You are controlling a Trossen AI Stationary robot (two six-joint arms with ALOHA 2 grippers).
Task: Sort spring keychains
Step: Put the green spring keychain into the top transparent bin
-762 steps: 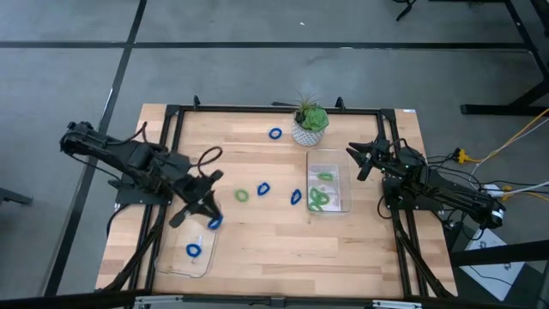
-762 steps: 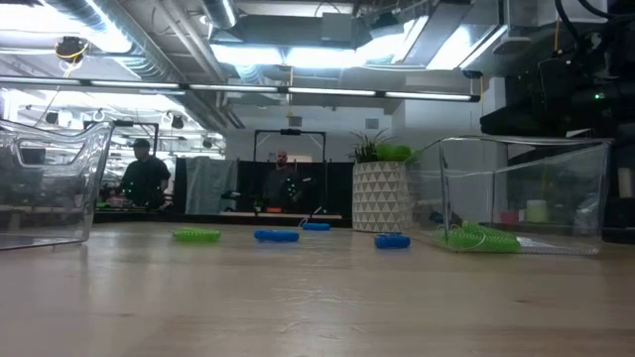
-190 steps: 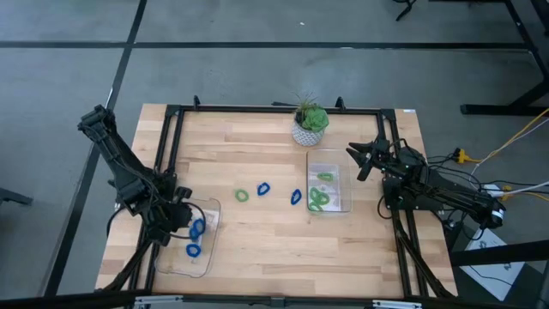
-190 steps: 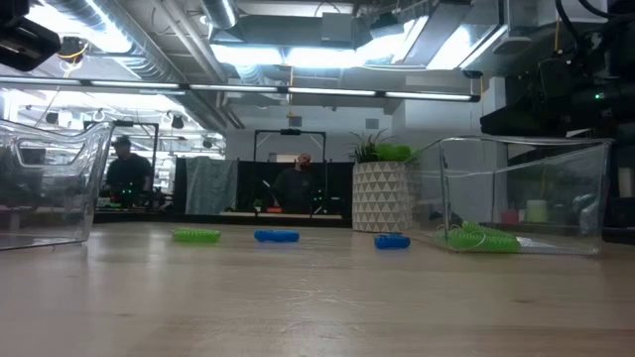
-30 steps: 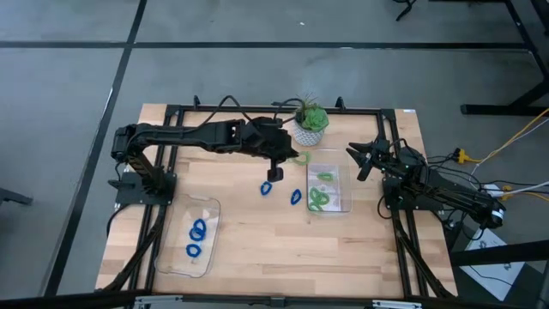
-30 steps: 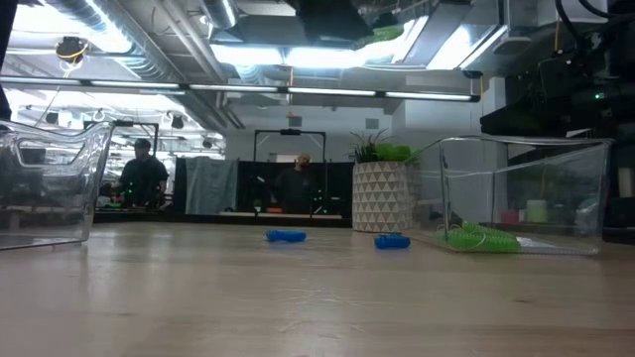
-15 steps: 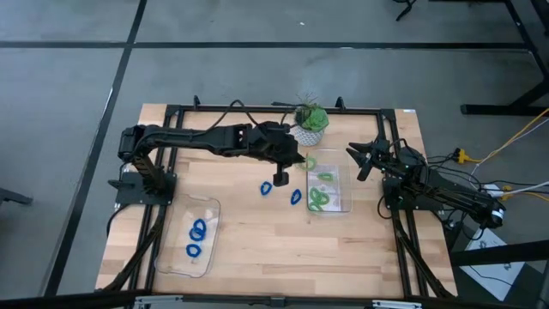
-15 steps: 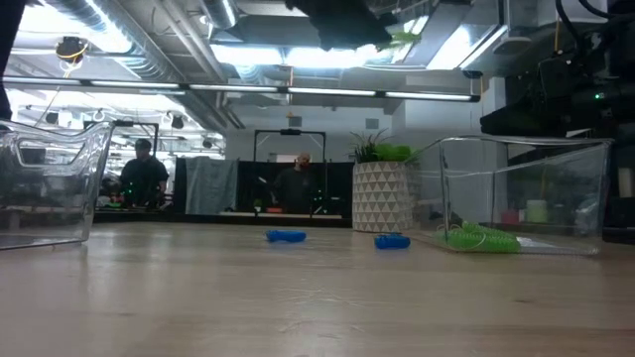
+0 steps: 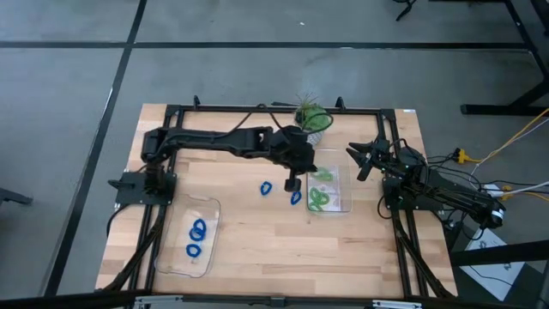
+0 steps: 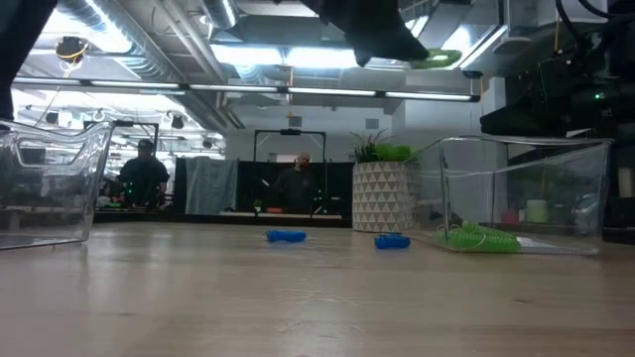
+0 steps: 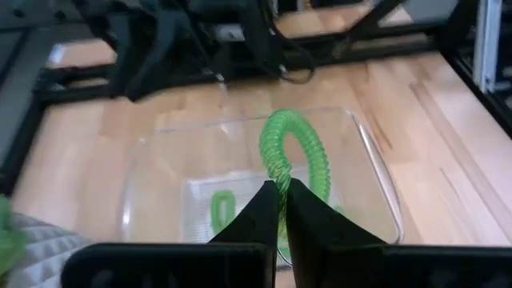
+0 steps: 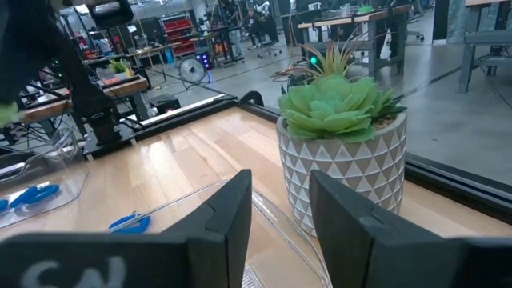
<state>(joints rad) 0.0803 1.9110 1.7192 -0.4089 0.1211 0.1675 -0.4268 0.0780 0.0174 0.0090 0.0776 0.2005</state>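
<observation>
My left gripper [image 9: 309, 170] reaches across the table and hovers over the right clear tray [image 9: 346, 194], shut on a light green spring keychain [image 11: 298, 149]. The low view shows that keychain [image 10: 435, 59] high above the table. More green keychains [image 9: 319, 199] lie in the right tray. Two blue keychains [image 9: 266, 187] [image 9: 296, 197] lie on the wood left of it. Three more blue ones [image 9: 196, 239] lie in the left clear tray [image 9: 211, 211]. My right gripper [image 9: 360, 160] waits open at the table's right edge. My left gripper pinches the green keychain's coil at one spot on the loop [image 11: 277, 178], between its two fingertips [image 11: 264, 200]. The loop stands out beyond the fingertips, lifted clear above the tray [image 11: 376, 180].
A potted plant [image 9: 310, 120] in a white patterned pot stands just behind the right tray, close to my left arm. A black frame [image 9: 257, 108] runs around the table. People show in the room beyond [image 10: 144, 174]. Bare wood lies near the table's near edge.
My left gripper has moved toward the table's right edge, carrying the green keychain from near the plant's left side to over the right tray. It stayed shut and high above the table. The blue keychain that lay near the plant is now in the left tray.
</observation>
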